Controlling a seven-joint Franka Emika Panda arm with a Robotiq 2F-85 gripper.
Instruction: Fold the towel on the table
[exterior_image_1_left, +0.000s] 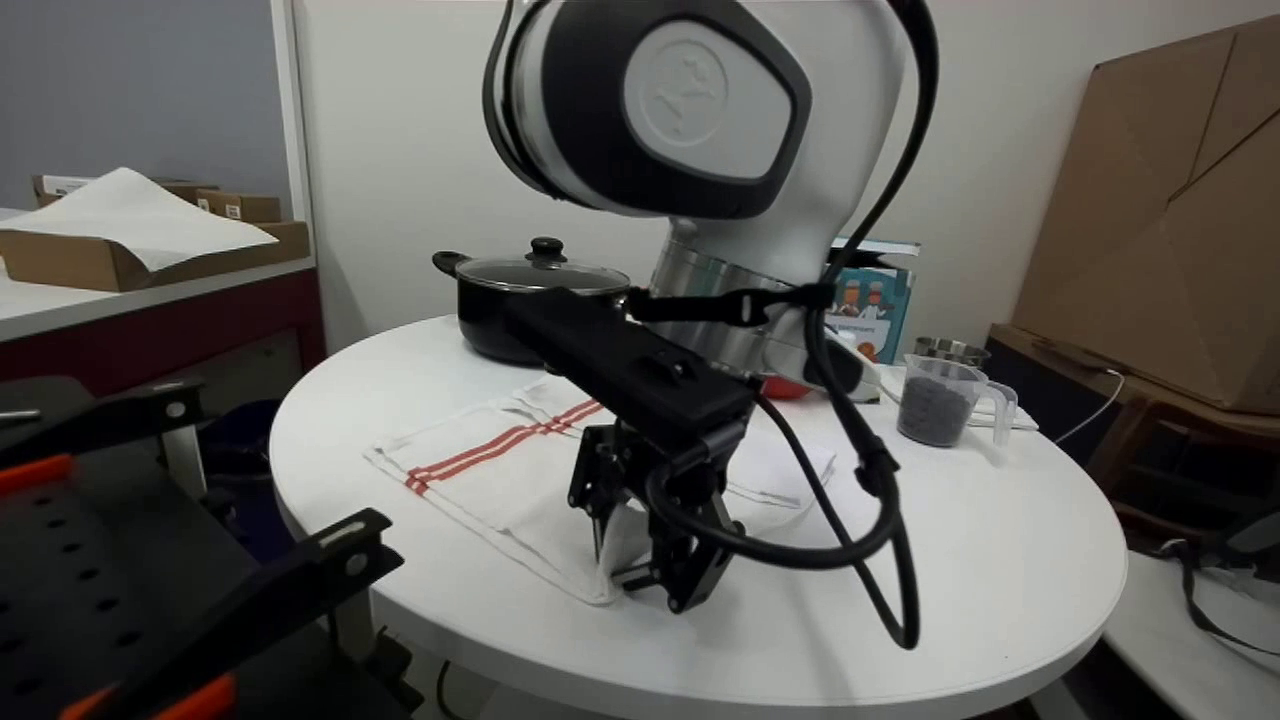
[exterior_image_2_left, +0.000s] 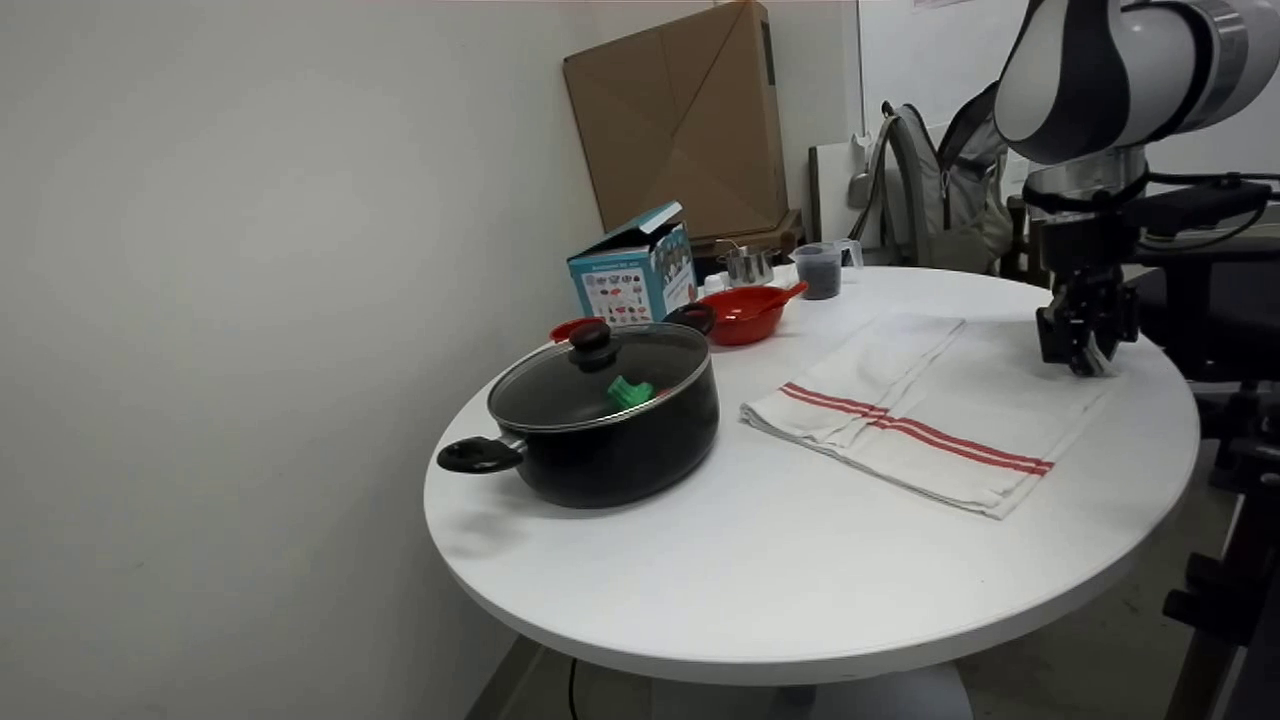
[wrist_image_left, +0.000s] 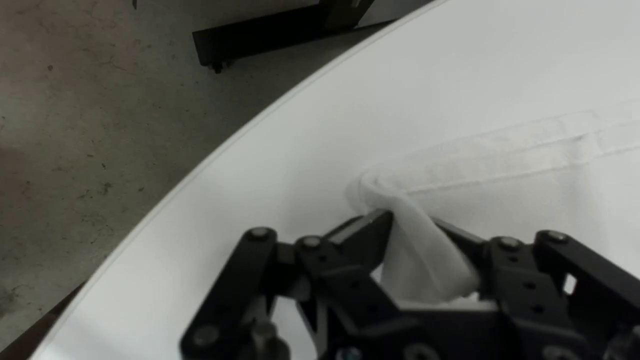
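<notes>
One pale wall (exterior_image_2_left: 230, 300) fills the left in an exterior view, with a round white tabletop (exterior_image_2_left: 800, 600) beside it. Next come a black pot (exterior_image_2_left: 612, 460), a big brown box (exterior_image_2_left: 680, 130) at the back, a red bowl (exterior_image_2_left: 738, 332) and a gray bag (exterior_image_2_left: 930, 195). The towel (exterior_image_2_left: 940, 410) lies on the tabletop, red-striped end pointing to the near left rim; I cannot tell its longer side. On the right, the end effector (exterior_image_2_left: 1092, 365) pinches its plain corner.
</notes>
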